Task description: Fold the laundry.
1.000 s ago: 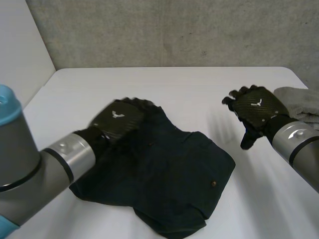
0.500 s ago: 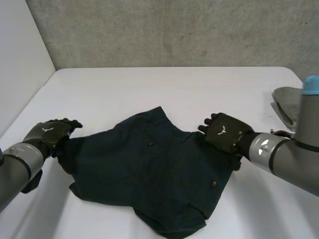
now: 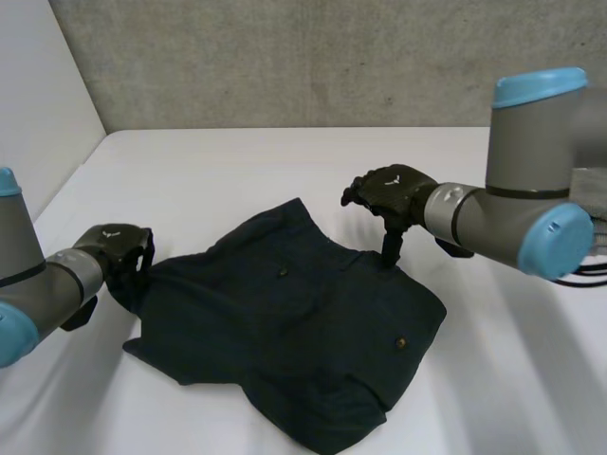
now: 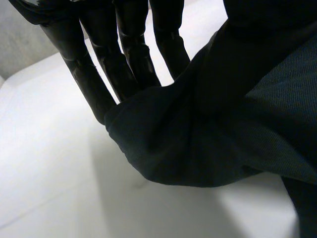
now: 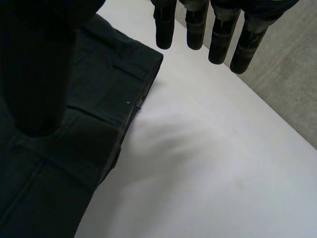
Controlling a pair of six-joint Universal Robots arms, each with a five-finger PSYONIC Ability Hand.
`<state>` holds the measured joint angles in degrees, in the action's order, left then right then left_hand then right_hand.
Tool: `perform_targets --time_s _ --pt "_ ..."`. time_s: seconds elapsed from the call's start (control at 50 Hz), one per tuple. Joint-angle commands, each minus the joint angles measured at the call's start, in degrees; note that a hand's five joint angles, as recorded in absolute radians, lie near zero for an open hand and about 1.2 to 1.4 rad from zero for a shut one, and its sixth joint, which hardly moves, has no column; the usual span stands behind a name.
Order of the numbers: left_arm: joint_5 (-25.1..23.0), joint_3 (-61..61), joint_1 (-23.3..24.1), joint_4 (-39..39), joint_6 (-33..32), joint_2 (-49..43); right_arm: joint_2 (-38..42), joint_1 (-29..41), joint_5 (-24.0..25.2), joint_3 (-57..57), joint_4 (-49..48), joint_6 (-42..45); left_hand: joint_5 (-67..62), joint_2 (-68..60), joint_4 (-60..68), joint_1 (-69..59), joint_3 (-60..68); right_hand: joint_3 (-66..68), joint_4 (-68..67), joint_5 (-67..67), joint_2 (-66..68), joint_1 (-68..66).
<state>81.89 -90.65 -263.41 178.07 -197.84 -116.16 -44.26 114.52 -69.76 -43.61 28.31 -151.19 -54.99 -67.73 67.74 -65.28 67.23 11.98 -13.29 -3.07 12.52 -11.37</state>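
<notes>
1. While dark shorts (image 3: 294,332) lie rumpled on the white counter (image 3: 237,171), the left robot hand (image 3: 119,248) pinches their left edge between fingers and thumb.
2. Right robot hand (image 3: 389,190): fingers straight and apart, thumb tip on the shorts' far edge.

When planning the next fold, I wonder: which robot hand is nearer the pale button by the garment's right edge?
Right. The right robot hand has its thumb at the dark garment's far edge, just beyond the button; the left robot hand pinches the garment's opposite corner.
</notes>
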Motion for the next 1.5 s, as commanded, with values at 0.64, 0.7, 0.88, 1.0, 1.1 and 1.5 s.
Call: perform_targets --time_s 0.64,0.7,0.88,1.0,1.1,1.5 --pt "0.5 -8.0 28.7 -5.3 -16.1 37.0 21.6 6.5 14.4 28.1 -3.5 -1.3 -15.0 -12.3 12.3 -14.7 12.8 -2.0 3.3 3.1 -2.5 1.4" --pt "0.5 -8.4 28.8 -6.1 -16.2 38.3 23.3 7.0 14.2 29.4 -3.6 -1.3 -15.0 -12.3 12.3 -14.7 12.8 -2.0 3.3 3.1 -2.5 1.4" --pt "0.5 -9.2 28.1 -5.5 -16.3 38.1 25.9 7.6 11.4 32.9 -6.8 -1.7 -15.0 -12.3 12.3 -14.7 12.8 68.0 -66.7 -66.9 67.5 -68.6" --pt "0.3 -6.1 20.2 0.6 -16.3 29.5 21.2 7.4 -5.1 36.0 -15.5 -1.8 -15.0 -12.3 12.3 -14.7 12.8 68.0 -66.7 -66.9 67.5 -68.6" --pt "0.0 2.3 14.5 8.4 -16.3 20.2 14.7 5.7 -10.6 36.8 -23.2 -2.0 -15.0 -12.3 12.3 -14.7 12.8 68.0 -66.7 -66.9 67.5 -68.6" --pt "0.6 10.5 18.0 48.0 -10.8 11.9 -6.1 4.0 -15.8 18.2 -32.4 -1.7 -15.0 -12.3 12.3 -14.7 12.8 68.0 -66.7 -66.9 67.5 -68.6"
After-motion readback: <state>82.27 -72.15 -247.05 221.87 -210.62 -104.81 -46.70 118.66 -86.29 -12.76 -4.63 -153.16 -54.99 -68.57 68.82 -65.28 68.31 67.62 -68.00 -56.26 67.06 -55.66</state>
